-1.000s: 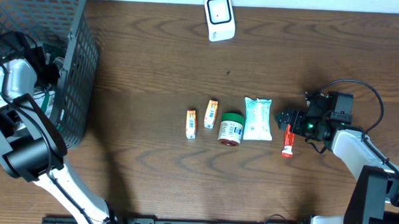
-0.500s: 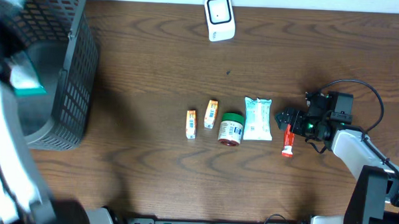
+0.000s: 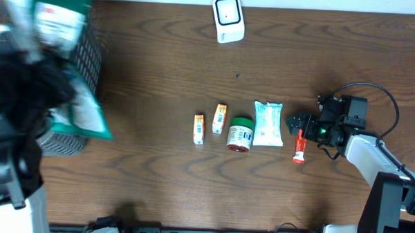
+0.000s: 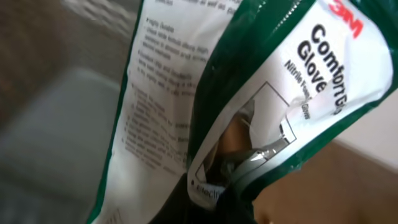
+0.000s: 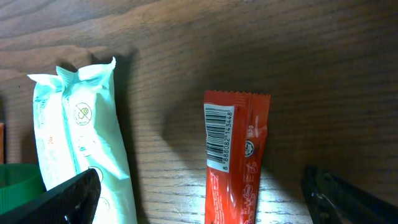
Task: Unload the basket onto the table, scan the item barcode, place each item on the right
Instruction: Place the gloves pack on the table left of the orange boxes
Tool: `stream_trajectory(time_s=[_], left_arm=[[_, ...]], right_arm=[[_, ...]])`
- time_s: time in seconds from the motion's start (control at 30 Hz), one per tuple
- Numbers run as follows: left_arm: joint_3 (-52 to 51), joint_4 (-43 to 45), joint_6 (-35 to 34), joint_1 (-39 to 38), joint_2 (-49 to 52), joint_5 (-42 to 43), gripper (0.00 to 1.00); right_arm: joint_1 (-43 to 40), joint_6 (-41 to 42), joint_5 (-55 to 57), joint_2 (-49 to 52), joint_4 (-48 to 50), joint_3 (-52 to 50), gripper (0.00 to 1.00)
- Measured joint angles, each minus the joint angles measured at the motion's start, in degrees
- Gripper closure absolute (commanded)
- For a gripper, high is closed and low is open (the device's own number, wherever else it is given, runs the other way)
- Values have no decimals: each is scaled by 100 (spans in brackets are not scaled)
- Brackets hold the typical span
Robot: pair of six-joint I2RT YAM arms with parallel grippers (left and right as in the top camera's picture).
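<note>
At 9 to 10 o'clock of the worktop [image 3: 161,59], by the wire basket [image 3: 90,53], the left pincer [image 4: 210,198] is clamped on the middle of a green-and-white glove packet [image 4: 261,93], held high and close to the overhead camera. It looks light, floppy and slick, a film pouch likely to sag and twist. A firm pinch at a sealed edge, clear of the barcode, seems best, though no barcode shows here. The scanner [image 3: 227,19] sits at 12 o'clock. At 3 o'clock the right pincer [image 5: 208,194] gapes wide over a red sachet [image 5: 233,155], gripping nothing.

Dark wood-grain table [image 3: 160,73]; pale strip [image 3: 336,2] along its far edge.
</note>
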Motion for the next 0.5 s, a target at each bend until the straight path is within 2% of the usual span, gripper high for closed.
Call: stream_trajectory(time_s=[0.2, 0.5], left_arm=[[-643, -96, -195, -1187, 400, -81, 93], [-1471, 129, -883, -2131, 1672, -776, 92]], right_arm=[[0, 0, 0, 0, 0, 0, 1], [0, 11, 0, 0, 11, 0, 1]])
